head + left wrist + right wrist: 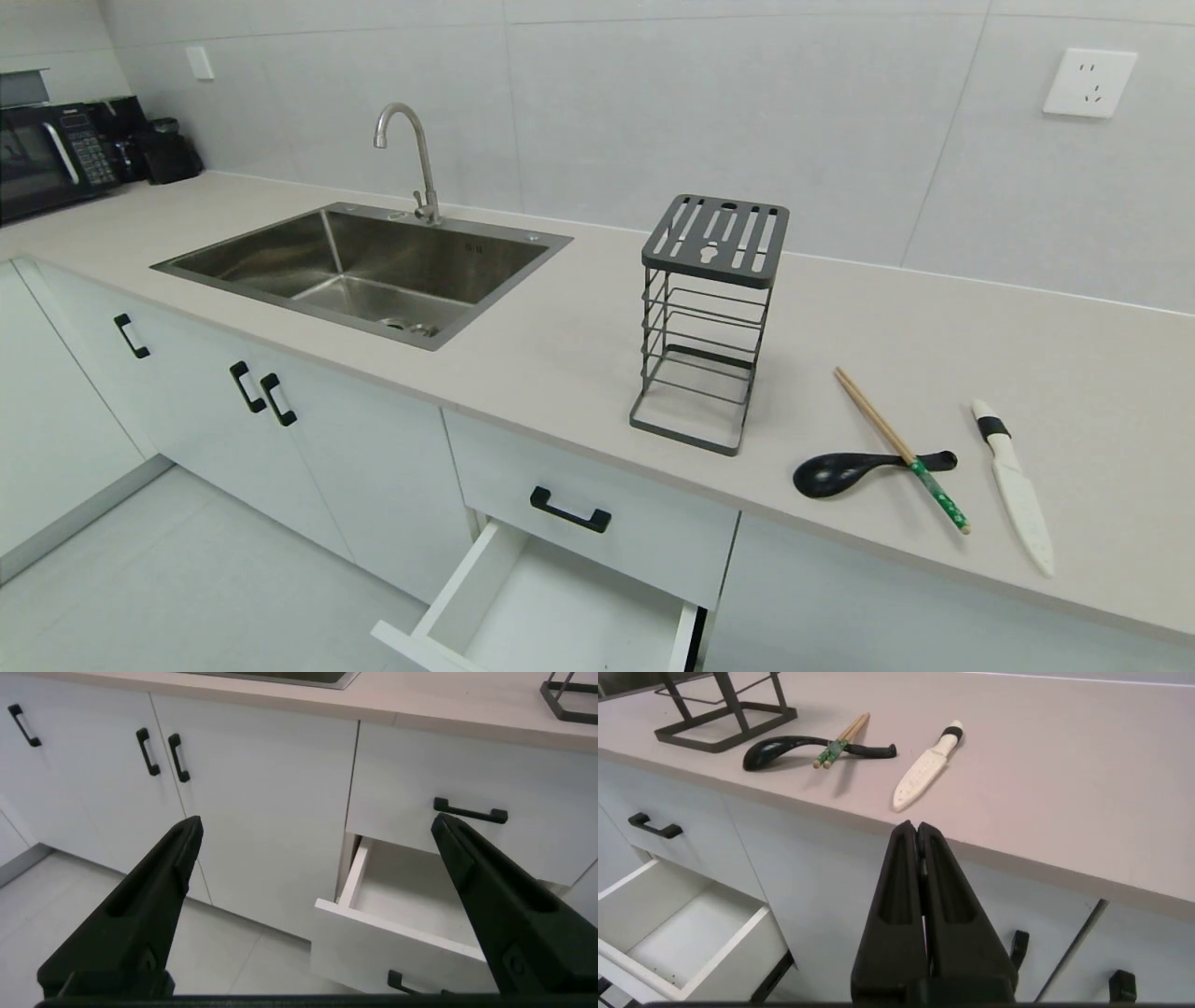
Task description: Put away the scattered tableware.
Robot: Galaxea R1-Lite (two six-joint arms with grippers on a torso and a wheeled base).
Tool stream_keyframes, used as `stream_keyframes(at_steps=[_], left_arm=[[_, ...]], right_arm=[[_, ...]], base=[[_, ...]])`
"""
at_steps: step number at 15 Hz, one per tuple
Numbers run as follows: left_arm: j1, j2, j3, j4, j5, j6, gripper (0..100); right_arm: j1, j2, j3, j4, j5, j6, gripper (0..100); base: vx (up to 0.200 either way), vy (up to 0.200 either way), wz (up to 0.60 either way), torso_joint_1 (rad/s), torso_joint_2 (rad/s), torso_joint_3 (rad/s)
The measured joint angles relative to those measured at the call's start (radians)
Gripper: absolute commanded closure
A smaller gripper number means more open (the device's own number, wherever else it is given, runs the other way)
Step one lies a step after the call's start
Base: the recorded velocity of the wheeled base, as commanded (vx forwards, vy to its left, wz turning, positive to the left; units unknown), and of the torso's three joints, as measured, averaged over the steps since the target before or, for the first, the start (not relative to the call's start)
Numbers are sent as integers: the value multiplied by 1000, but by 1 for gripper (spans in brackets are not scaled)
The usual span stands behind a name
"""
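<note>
On the beige counter (579,345) stands a dark wire rack (707,322) with a slotted top. To its right lie a black spoon (845,469), a pair of chopsticks (898,446) resting across the spoon's handle, and a white knife (1014,483) with a black band. In the right wrist view the spoon (789,749), chopsticks (841,739) and knife (924,767) lie near the counter's front edge. My right gripper (919,833) is shut and empty, held higher than that edge in front of the knife. My left gripper (318,835) is open and empty, facing the cabinet fronts.
A steel sink (369,271) with a faucet (411,154) is set into the counter at left. A white drawer (551,611) under the rack is pulled open and looks empty. A microwave (47,154) stands far left. A wall outlet (1089,82) is behind the knife.
</note>
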Motion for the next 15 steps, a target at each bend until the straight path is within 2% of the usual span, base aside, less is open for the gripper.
stream_keyframes(at_steps=[5,6,15], left_arm=[[0,0,0,0,0,0,0],[0,0,0,0,-1,0,0],[0,0,0,0,-1,0,0]], right_arm=[[0,0,0,0,0,2,100],[0,0,0,0,0,3,0],[0,0,0,-1,3,-3,0]], base=[[0,0,0,0,0,0],[0,0,0,0,0,0],[0,0,0,0,0,0]])
